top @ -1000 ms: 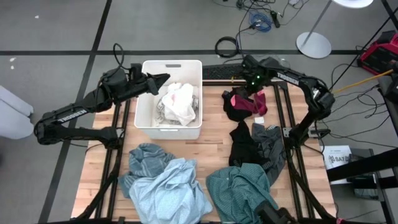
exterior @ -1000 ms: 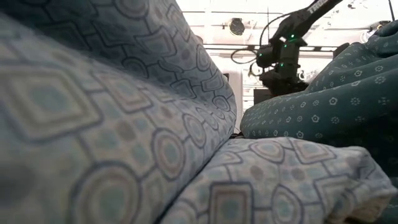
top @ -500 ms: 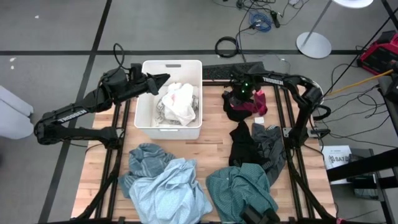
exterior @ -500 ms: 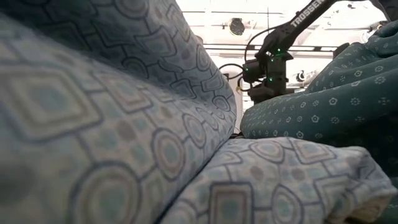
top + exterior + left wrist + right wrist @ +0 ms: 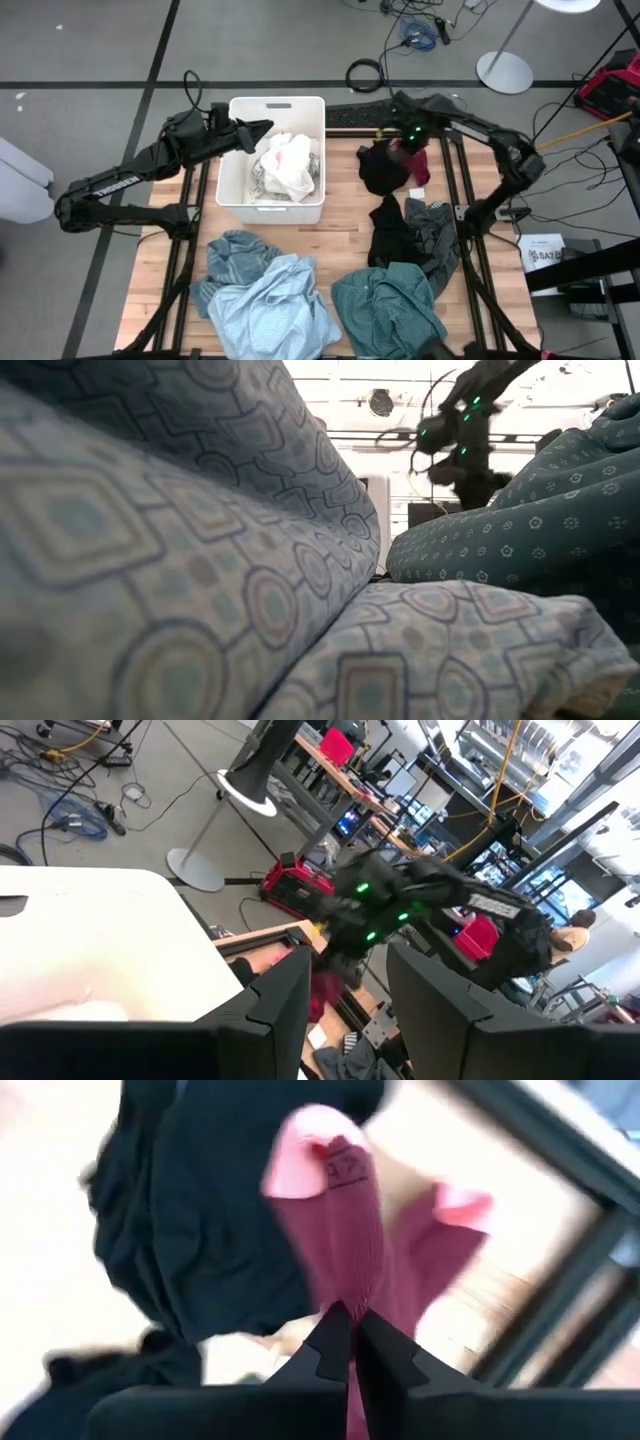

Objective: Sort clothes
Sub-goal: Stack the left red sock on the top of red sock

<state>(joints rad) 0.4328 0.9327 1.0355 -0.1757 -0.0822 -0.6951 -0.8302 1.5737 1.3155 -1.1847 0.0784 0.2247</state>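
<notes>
My right gripper [image 5: 405, 138] hangs over the table's far right corner, shut on a magenta garment [image 5: 345, 1230]. That garment lies beside a black garment [image 5: 380, 168]. My left gripper [image 5: 262, 127] hovers open and empty, level, over the far left corner of the white bin [image 5: 236, 190]. A white-grey garment [image 5: 288, 165] lies in the bin. On the table's near half lie a teal striped piece [image 5: 232, 258], a light blue one [image 5: 270, 305], a teal patterned one [image 5: 385, 305] and a black and dark grey heap [image 5: 405, 235]. My right gripper pinches a bunched fold of the magenta garment [image 5: 350, 1285] between its two fingertips [image 5: 332, 1342], coming from above and pointing down. The cloth stretches down from the fingers. Its lower part [image 5: 418, 172] sits beside the black garment near the tabletop.
The table's dark frame rails [image 5: 448, 190] run along its right side close to my right gripper. In the low view the light blue cloth [image 5: 180, 560] and the teal patterned cloth [image 5: 500, 530] fill the foreground. Cables and a lamp base [image 5: 503, 72] lie on the floor beyond.
My right gripper dipped toward the magenta garment, shut on it, and then rose, shifting slightly toward the table's right edge. The magenta cloth is gathered and drawn up under the fingers.
</notes>
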